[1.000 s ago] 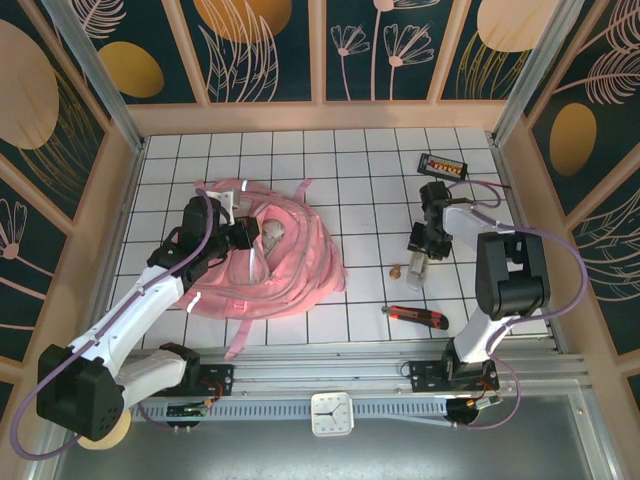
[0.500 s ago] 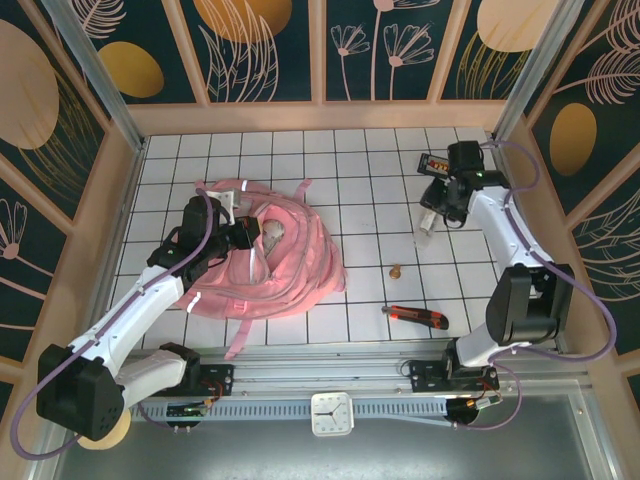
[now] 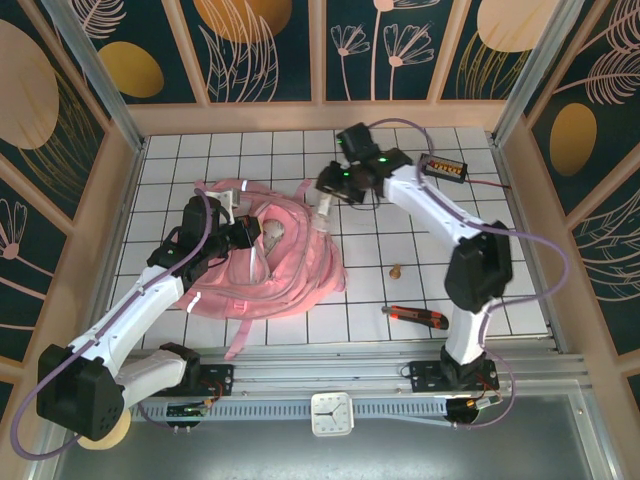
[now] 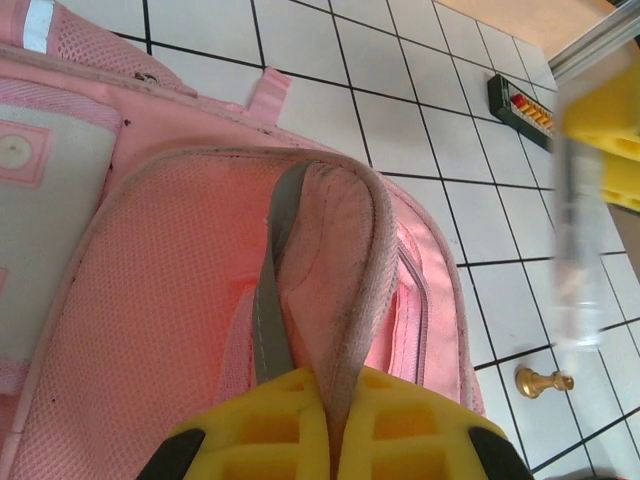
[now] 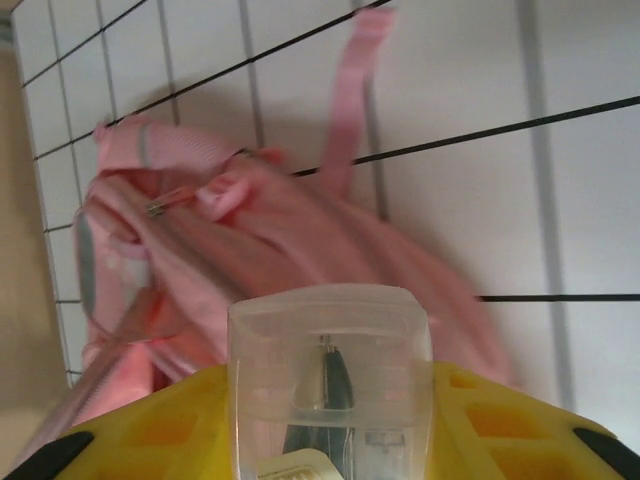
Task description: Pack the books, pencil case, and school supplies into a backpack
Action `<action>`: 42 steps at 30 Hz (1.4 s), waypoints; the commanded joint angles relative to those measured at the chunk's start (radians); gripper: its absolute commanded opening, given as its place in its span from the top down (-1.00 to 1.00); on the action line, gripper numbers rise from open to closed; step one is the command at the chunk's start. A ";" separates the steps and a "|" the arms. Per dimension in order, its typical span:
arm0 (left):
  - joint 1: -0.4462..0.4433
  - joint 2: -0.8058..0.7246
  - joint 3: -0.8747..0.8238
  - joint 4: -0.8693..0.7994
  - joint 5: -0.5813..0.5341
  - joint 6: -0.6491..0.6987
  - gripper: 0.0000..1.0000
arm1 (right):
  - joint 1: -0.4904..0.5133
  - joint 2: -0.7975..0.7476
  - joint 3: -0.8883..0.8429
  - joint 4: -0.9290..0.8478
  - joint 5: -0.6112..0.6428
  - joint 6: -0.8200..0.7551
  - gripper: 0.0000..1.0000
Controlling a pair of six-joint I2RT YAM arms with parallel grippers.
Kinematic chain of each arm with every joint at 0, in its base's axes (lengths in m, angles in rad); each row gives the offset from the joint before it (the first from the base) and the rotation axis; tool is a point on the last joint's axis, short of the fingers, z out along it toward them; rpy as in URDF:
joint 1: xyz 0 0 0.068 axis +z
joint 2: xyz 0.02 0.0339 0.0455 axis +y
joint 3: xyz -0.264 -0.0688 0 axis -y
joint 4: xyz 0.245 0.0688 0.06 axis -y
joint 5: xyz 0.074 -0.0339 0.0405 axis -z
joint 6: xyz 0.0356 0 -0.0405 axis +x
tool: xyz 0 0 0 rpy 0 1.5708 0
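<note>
The pink backpack lies left of centre on the tiled table. My left gripper is shut on a raised fold of its opening rim, holding it up. My right gripper hangs over the backpack's far right edge. It is shut on a clear plastic case with dark and silvery pieces inside. In the right wrist view the backpack lies just beyond the case. In the left wrist view the case shows blurred at the right. The yellow book and the pale-pink pouch are out of view.
A black wired box with orange buttons sits at the far right. A small brass piece and a red-and-black cutter lie right of the backpack. Wooden walls ring the table.
My right arm has swung from the table's right side leftwards to the backpack's far edge, carrying the clear case. The left gripper has kept its hold and place.
</note>
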 commanded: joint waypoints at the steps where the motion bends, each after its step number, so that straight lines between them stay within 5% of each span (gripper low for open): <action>1: 0.007 -0.016 0.030 0.040 0.009 -0.025 1.00 | 0.059 0.088 0.123 0.012 0.020 0.073 0.30; 8: 0.006 -0.020 0.055 0.024 -0.036 -0.046 1.00 | 0.138 0.227 0.279 -0.003 0.042 0.134 0.29; 19: 0.008 0.016 0.070 0.043 -0.106 -0.140 1.00 | 0.261 0.141 0.055 0.126 0.129 0.260 0.25; 27: 0.008 0.021 0.057 0.022 -0.132 -0.133 1.00 | 0.304 0.067 -0.070 0.193 0.057 0.240 -0.22; 34: 0.007 0.005 -0.029 0.009 -0.146 -0.088 1.00 | 0.276 -0.040 -0.172 0.192 -0.018 0.150 -0.71; 38: 0.007 -0.008 -0.060 -0.001 -0.155 -0.070 1.00 | 0.201 -0.127 -0.293 0.276 -0.085 0.113 -0.72; 42: 0.007 -0.009 -0.059 -0.028 -0.155 -0.047 1.00 | 0.046 -0.153 -0.345 0.401 -0.288 0.017 -0.64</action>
